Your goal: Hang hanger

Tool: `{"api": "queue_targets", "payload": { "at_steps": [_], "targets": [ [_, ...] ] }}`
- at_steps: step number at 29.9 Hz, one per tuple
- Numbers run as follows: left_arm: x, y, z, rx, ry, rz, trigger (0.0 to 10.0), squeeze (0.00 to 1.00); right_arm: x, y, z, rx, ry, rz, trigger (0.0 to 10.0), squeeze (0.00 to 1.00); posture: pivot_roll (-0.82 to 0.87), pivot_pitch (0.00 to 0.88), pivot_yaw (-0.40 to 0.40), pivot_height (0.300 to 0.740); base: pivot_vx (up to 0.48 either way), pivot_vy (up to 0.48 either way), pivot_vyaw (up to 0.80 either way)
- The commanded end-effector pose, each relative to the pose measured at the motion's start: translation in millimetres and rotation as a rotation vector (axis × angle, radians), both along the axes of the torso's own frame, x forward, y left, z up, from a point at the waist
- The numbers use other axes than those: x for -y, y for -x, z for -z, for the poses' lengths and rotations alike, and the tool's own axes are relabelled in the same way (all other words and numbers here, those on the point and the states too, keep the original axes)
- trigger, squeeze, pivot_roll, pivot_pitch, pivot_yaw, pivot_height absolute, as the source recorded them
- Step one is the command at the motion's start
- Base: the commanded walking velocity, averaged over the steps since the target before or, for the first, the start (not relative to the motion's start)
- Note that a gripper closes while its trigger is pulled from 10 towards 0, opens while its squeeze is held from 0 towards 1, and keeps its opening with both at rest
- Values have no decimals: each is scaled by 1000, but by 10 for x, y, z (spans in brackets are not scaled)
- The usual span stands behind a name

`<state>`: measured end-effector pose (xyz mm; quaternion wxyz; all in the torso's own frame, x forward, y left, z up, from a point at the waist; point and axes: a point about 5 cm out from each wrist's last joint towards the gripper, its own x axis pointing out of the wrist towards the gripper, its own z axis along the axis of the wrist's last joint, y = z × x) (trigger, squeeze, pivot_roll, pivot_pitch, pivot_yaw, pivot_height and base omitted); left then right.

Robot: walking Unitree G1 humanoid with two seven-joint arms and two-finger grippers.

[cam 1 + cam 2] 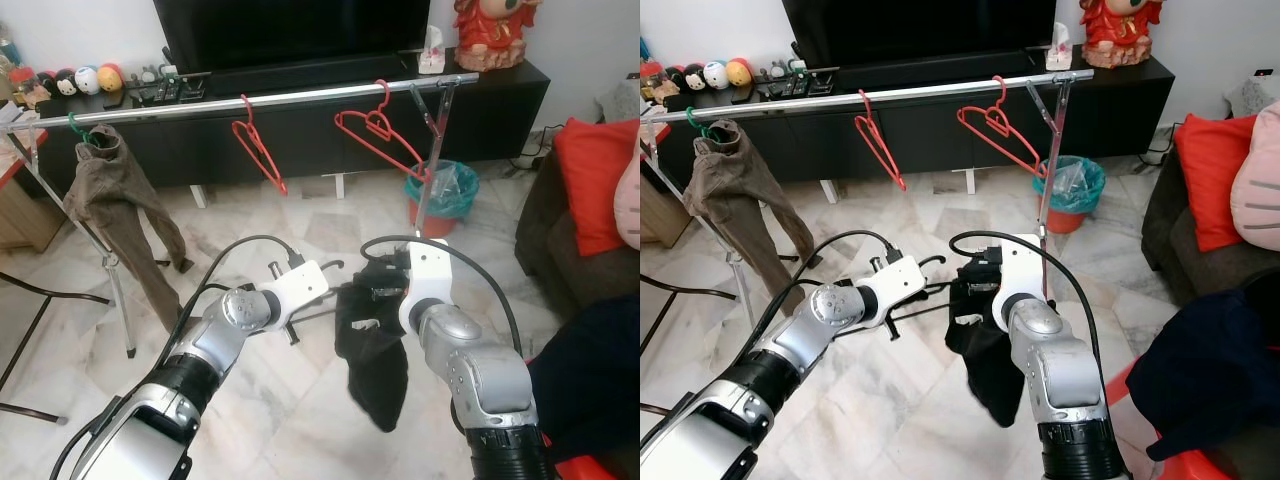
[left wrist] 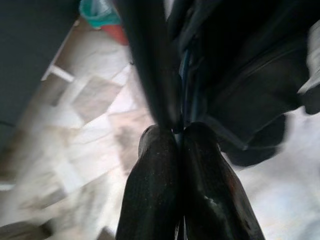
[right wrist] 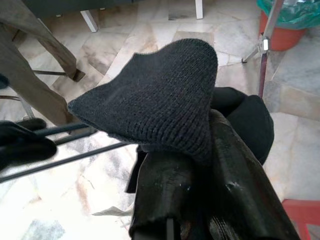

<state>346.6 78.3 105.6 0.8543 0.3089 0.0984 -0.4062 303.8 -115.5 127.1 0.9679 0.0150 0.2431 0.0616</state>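
Brown trousers (image 1: 112,195): hung on a green hanger (image 1: 80,130) at the left end of the clothes rail (image 1: 300,96). Two red hangers (image 1: 262,150), (image 1: 378,135): bare, further right on the rail. Left hand (image 1: 318,293): fingers (image 2: 165,170) clenched on a black hanger (image 1: 925,290), held low over the marble floor (image 1: 270,400), well below the rail. Right hand (image 1: 385,285): grasping a black knit garment (image 1: 375,355) that droops beside that hanger. Teal-lined bin (image 1: 445,195): beside the rail's right post.
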Motion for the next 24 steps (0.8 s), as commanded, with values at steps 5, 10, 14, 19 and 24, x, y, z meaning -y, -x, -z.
{"api": "queue_targets", "payload": {
  "at_steps": [5,10,14,19,24],
  "targets": [
    [93,142,-34,-92,133,164,10000,0,-125,4,-153,50,-37,-39,10000,0,-43,33,103,740,0,0,0],
    [93,204,-7,-125,109,228,10000,0,-257,57,-248,70,-62,-75,10000,0,-43,33,104,740,0,0,0],
    [39,172,38,-114,27,203,10000,0,-297,88,-273,73,-71,-81,10000,0,-47,34,105,740,0,0,0],
    [-63,87,79,-86,-71,98,10000,0,-324,125,-271,66,-72,-87,10000,0,-46,34,104,740,0,0,0],
    [-177,-25,51,-50,-119,-30,10000,0,-149,86,-209,58,-28,0,10000,0,-45,35,105,740,0,0,0]
  ]
}}
